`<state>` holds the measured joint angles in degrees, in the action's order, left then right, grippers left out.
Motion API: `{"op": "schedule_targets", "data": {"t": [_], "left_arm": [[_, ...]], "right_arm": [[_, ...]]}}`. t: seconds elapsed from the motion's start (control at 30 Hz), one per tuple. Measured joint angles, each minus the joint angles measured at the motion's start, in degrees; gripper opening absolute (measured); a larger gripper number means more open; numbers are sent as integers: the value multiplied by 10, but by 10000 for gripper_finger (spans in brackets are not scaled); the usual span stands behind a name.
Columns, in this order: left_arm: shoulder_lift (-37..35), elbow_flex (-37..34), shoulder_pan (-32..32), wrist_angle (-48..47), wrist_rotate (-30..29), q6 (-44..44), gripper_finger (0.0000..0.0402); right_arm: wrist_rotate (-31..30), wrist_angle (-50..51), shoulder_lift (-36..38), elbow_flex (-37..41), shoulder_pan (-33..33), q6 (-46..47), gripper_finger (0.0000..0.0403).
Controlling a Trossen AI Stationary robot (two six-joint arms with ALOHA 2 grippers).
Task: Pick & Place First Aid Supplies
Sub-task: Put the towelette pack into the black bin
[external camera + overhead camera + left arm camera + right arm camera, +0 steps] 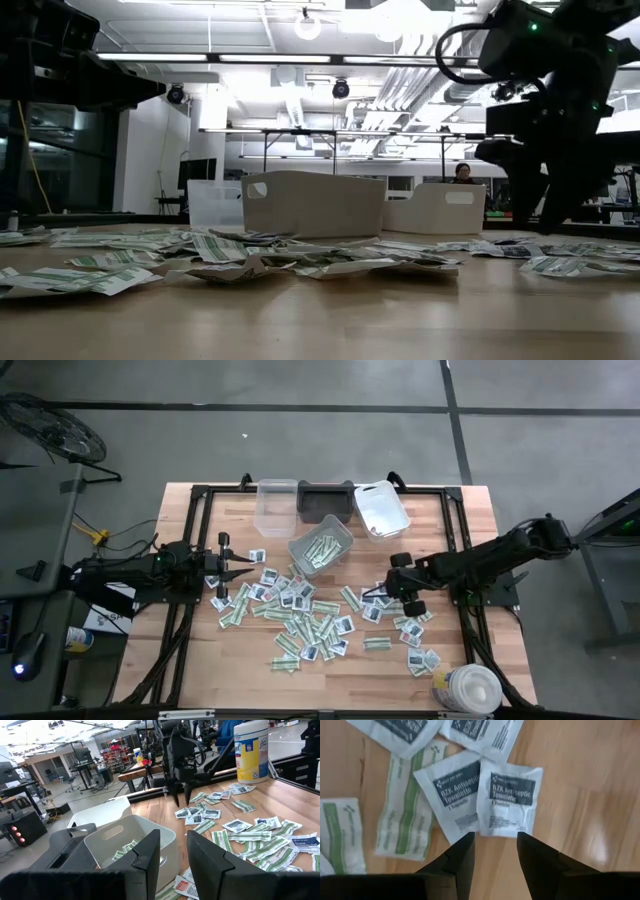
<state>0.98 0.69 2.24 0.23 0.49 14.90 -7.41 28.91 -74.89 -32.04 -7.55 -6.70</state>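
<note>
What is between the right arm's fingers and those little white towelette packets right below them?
Nothing visible. The right gripper hangs open, empty, over a squarish white towelette packet with dark print; only bare wooden table shows between.

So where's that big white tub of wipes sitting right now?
In the high view the white tub stands at the table's near right corner, just past the last scattered packets, on the right arm's side.
</note>
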Motion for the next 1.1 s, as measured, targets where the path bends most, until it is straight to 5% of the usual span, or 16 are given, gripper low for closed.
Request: {"op": "schedule_targets", "data": {"t": [0.9,1.1], "left_arm": [[0,0,0,0,0,0,96],[0,0,0,0,0,0,96]], "right_arm": [[4,-43,-21,12,1,-58,138],[5,-43,-21,12,1,-53,104]]}}
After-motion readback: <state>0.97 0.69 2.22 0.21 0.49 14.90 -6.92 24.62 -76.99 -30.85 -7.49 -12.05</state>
